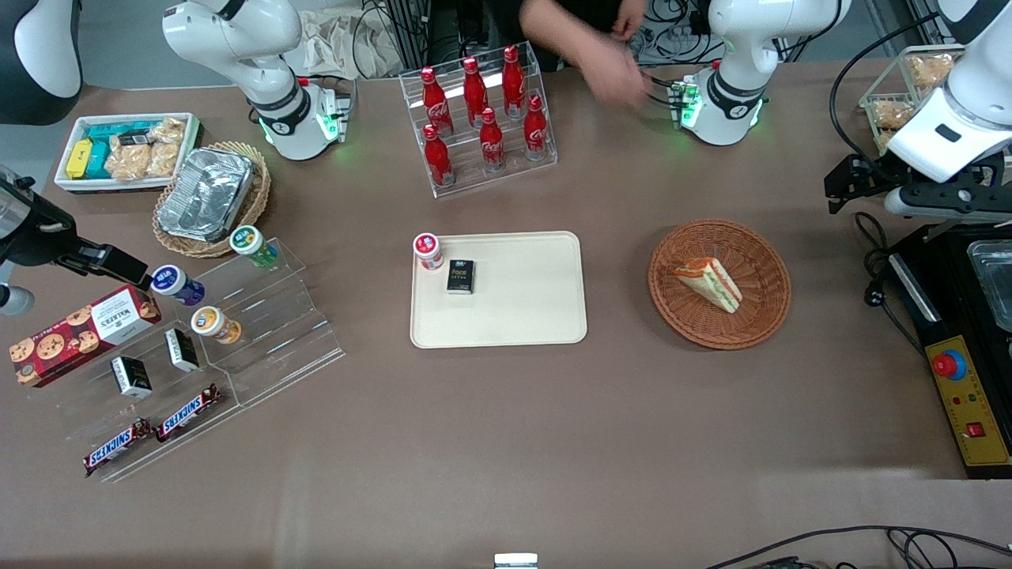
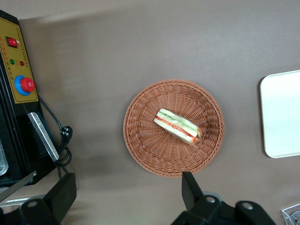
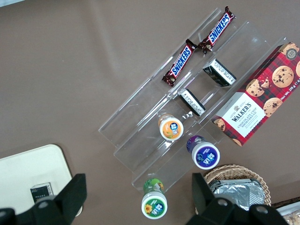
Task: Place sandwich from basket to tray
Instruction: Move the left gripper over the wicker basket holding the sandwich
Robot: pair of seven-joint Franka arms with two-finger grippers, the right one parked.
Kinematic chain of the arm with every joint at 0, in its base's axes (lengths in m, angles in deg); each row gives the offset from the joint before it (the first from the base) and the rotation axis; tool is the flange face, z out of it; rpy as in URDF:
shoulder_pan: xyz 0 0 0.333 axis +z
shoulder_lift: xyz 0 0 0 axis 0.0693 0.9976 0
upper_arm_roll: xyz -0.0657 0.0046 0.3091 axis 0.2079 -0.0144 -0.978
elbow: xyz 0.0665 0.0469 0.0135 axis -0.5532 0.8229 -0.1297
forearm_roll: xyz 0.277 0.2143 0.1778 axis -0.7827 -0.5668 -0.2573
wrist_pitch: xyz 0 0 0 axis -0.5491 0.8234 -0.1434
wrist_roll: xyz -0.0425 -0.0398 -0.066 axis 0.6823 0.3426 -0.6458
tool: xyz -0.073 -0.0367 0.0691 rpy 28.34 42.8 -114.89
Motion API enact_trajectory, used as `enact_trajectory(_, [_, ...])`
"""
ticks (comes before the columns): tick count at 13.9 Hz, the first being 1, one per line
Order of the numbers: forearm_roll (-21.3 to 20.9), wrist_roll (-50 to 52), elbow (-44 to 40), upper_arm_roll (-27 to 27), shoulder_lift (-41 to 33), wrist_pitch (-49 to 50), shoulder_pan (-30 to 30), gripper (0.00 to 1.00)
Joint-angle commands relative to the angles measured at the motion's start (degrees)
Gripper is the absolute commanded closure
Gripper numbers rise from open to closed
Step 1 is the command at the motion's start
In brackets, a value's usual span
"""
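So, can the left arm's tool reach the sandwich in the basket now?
Probably yes. The sandwich lies uncovered in the basket, nothing on or over it. The tool hangs open off to the side of the basket, so it has to move over before descending.

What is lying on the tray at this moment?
On the tray stand a small red-capped jar and a black box. The sandwich lies in the basket. The open claw hovers off to the side of the basket.
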Motion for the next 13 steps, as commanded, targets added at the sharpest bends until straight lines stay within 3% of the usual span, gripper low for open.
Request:
enact_trajectory(1, [0.4,-0.35,-0.22,0.5,-0.13,0.2,0.69,0.0])
enact_trajectory(6, [0.74,4.1,-0.13,0.41,-0.04,0.46,0.78,0.0])
enact_trajectory(11, [3.82,36.51,0.58,1.72,0.3,1.69,-1.41,0.0])
enact_trajectory(13, [4.0,44.36,1.1,2.78,0.4,1.87,-3.43,0.0])
